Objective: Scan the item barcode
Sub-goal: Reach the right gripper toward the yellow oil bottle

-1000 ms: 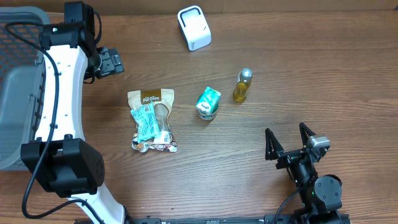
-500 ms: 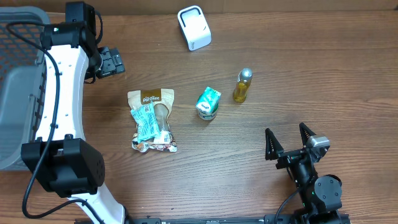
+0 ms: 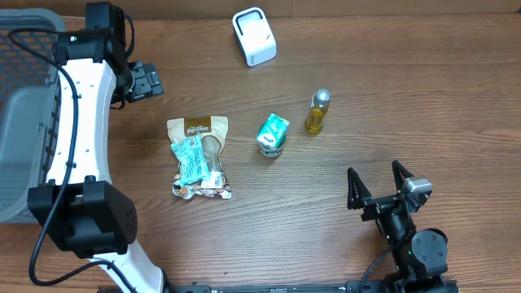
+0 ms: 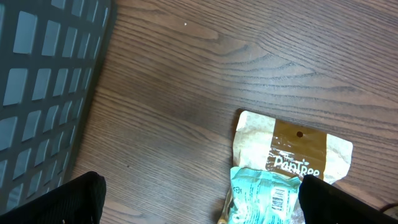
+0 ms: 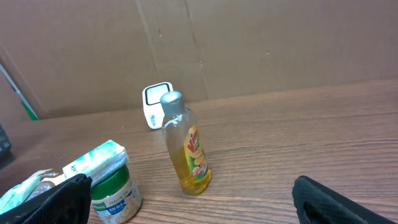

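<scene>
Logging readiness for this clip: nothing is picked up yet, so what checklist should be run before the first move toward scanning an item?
1. Left gripper open and empty: ok.
2. Right gripper open and empty: ok.
3. Scanner on the table, nothing against it: ok.
4. Bottle upright, apart from the jar: ok.
5. Pouch lying alone: not ok, a teal packet rests on it.
6. Which way the bottle's barcode faces: cannot tell.

Snack bag (image 4: 283, 152) cut off below
</scene>
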